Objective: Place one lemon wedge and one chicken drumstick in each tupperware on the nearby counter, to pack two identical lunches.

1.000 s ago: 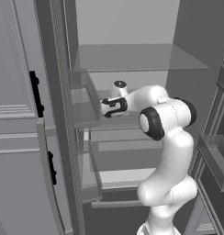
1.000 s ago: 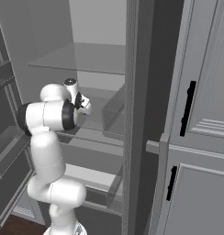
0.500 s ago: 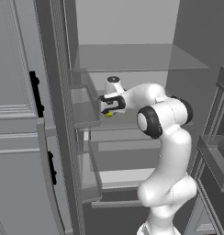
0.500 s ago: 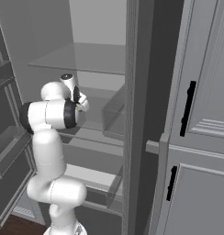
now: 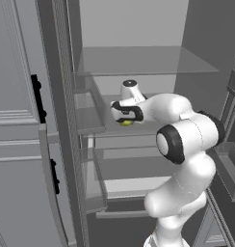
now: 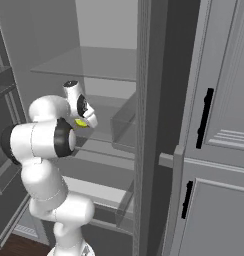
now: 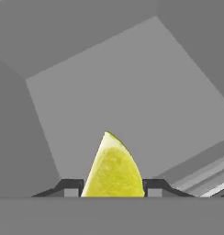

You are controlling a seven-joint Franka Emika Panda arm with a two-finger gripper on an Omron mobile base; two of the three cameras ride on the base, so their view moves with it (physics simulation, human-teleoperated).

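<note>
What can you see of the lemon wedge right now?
The lemon wedge is yellow-green with a pale, glossy cut face, tapering to a point away from the hand. It sits between the two dark fingertips of the gripper, which touch it on both sides. In the base views it shows as a small yellow spot at the gripper, above a grey shelf inside the open fridge.
</note>
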